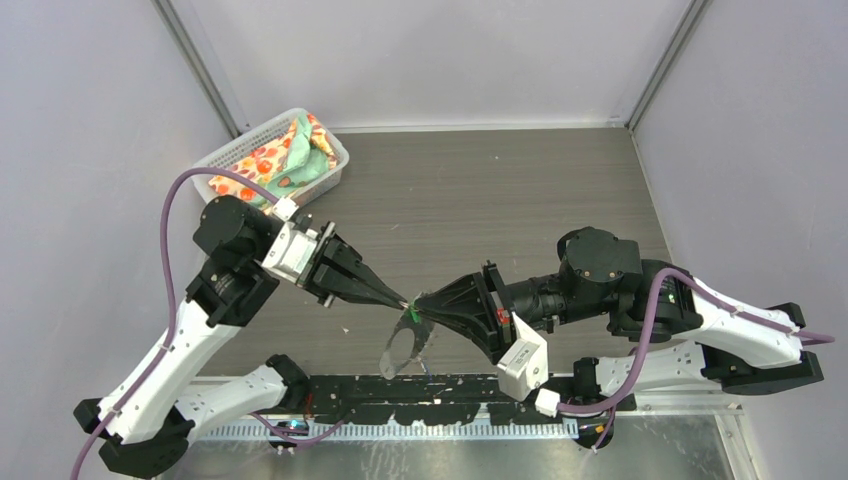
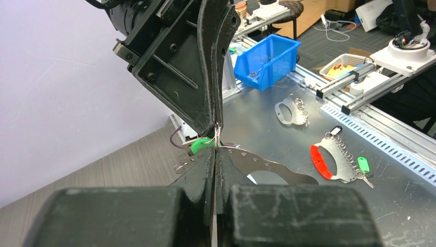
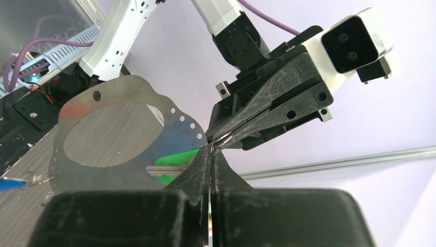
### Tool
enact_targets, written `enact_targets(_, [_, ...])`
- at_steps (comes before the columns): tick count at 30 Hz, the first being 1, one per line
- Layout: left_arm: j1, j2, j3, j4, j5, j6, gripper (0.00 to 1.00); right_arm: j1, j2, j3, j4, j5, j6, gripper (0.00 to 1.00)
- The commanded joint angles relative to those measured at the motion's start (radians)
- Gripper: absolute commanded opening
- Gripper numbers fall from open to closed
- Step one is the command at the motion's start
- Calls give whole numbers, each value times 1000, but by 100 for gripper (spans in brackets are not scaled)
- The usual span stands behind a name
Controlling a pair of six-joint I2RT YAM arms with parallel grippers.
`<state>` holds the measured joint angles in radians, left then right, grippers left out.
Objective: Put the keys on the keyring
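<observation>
Both of my jaws were shut tight, and they met tip to tip above the desk [image 1: 480, 200]. The left gripper [image 1: 400, 298] came in from one side and the right gripper [image 1: 420, 312] from the other. They pinched at the same spot on the edge of the keyring [image 3: 128, 90]. It looked to me like a thin grey metal piece with one big hole and little holes along its side. It hung in the air from that spot. I could not tell which jaws really carried it. The green key [image 3: 175, 158] sat right at the pinch, touching the keyring's edge. I could not see if it was hooked on, or if one gripper was only holding it there. The blue key [image 3: 9, 183] was at the far side of the keyring, by a bit of chain. I thought it might be on already, but I was not sure. So I judged the job about half done, with the green key left to hook on.
</observation>
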<state>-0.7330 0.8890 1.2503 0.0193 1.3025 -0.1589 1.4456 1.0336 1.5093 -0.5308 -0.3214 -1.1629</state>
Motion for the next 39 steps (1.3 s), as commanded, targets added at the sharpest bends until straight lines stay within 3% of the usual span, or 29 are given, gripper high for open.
enact_targets(1, [-5,-21,-6,1,-26,31,0,5,-14,7,47,26,19,1])
enact_targets(21, [-4,-33,-18,-4,-153,62,0,5,-44,-13,43,56,51,1])
enact_targets(39, [-5,-44,-27,-44,-112,90,0,5,-22,18,13,116,56,1])
